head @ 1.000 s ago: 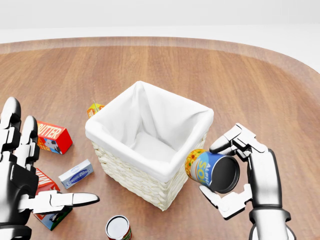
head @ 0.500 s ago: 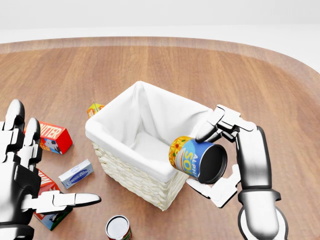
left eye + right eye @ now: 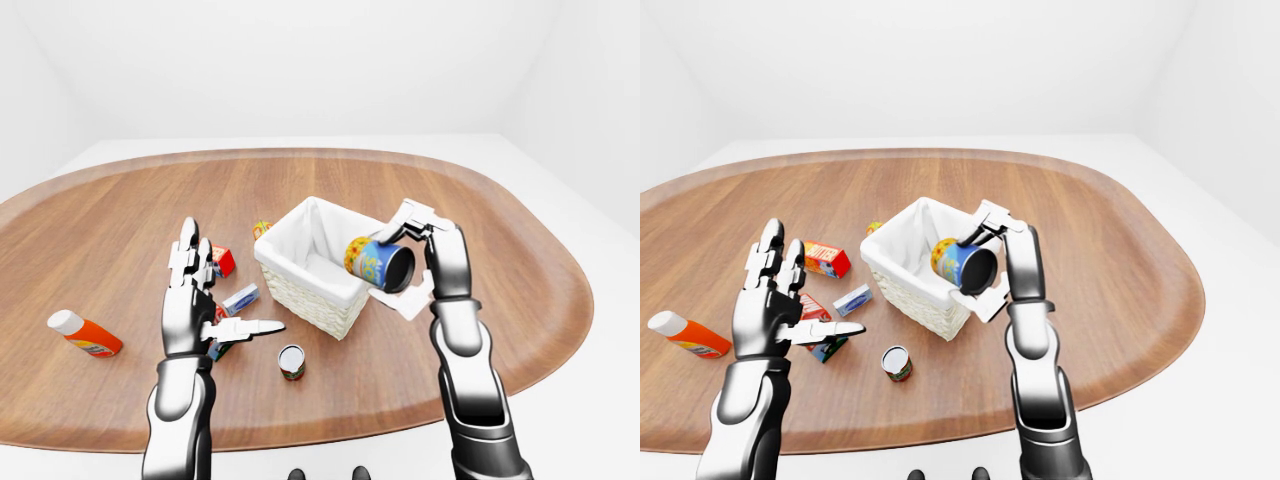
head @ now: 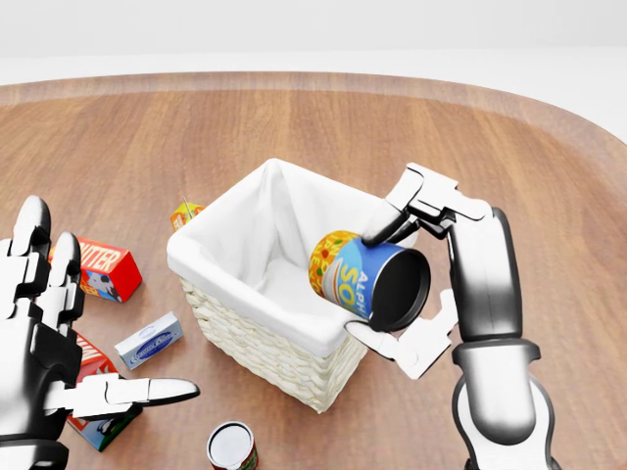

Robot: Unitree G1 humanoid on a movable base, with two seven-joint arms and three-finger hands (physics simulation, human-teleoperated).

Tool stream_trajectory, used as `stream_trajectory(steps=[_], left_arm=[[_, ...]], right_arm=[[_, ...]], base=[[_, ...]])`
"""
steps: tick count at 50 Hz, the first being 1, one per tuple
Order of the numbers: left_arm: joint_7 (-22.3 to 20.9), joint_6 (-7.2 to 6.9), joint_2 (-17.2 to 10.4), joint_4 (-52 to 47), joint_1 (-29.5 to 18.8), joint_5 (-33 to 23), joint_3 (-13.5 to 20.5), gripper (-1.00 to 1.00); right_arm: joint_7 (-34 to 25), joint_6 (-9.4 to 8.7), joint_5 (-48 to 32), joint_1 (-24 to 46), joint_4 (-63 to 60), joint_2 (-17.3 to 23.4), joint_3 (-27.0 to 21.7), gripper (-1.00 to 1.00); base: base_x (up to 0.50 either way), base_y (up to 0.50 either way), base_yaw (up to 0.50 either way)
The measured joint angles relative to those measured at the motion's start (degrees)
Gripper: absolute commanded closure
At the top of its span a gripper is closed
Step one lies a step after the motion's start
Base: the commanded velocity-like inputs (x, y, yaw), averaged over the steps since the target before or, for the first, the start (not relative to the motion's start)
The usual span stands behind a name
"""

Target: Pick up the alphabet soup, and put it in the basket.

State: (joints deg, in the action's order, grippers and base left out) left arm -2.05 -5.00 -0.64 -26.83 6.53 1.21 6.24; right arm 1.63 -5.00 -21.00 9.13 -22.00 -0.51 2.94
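The alphabet soup can (image 4: 364, 279), blue and yellow with a dark end facing me, lies on its side in my right hand (image 4: 404, 284), whose fingers close round it. It hangs tilted over the right rim of the white-lined wicker basket (image 4: 245, 333), partly above the basket's inside. My left hand (image 4: 59, 362) is open at the lower left of the head view, fingers spread, above the small boxes and apart from the basket.
On the wooden table (image 4: 490, 166) lie a red box (image 4: 103, 269), a small blue-white box (image 4: 149, 340), a second can (image 4: 232, 446) standing upright, a small orange carton (image 4: 184, 212) behind the basket, and an orange bottle (image 3: 85, 335) at far left.
My right hand has carried the soup can up and to the left, from beside the basket's right corner to over its rim. The left hand has barely moved.
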Motion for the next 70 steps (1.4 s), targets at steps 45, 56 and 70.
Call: stream_trajectory(steps=[45,56,70], left_arm=[[-0.1,0.0,-0.1,1.3,-0.3,0.0,0.0,-1.0],[0.0,0.0,-0.1,1.4,-0.3,-0.1,-0.1,-1.0],[0.0,0.0,-0.1,1.4,-0.2,-0.2,-0.3,-1.0]], right_arm=[[2.9,0.0,-5.2,18.6,28.3,-0.4,-0.1,1.0],[4.3,0.0,-6.8,24.1,36.5,-0.4,-0.2,1.0],[4.6,0.0,-11.3,29.5,45.4,-0.3,0.5,1.0]], base=[[0.0,0.0,0.0],[0.0,0.0,0.0],[0.0,0.0,0.0]])
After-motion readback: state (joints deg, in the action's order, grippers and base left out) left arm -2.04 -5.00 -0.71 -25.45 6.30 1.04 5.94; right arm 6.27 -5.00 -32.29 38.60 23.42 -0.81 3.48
